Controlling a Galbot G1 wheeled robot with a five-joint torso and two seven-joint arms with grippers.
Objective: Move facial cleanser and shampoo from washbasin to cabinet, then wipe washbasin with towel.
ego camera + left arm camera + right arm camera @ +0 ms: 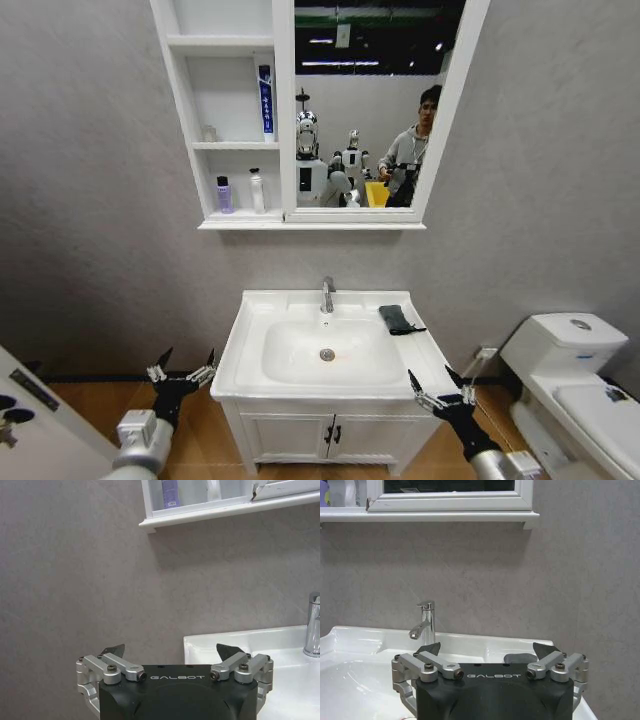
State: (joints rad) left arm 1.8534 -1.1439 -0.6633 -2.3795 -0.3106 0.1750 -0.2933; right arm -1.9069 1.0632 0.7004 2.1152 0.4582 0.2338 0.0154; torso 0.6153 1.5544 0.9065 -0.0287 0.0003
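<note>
The white washbasin (250,335) sits at the lower centre of the head view, on a white two-door vanity (290,435). A chrome tap (327,295) stands at the middle of its back edge, and a dark folded towel (399,319) lies on the flat rim to the right of the tap. Above, in the upper centre, the white cabinet (283,120) hangs on the grey wall. Its lowest open shelf carries a purple bottle (224,195) and a white bottle (257,191) standing side by side. On the middle shelf a tall blue-and-white tube (265,102) stands upright at the right.
</note>
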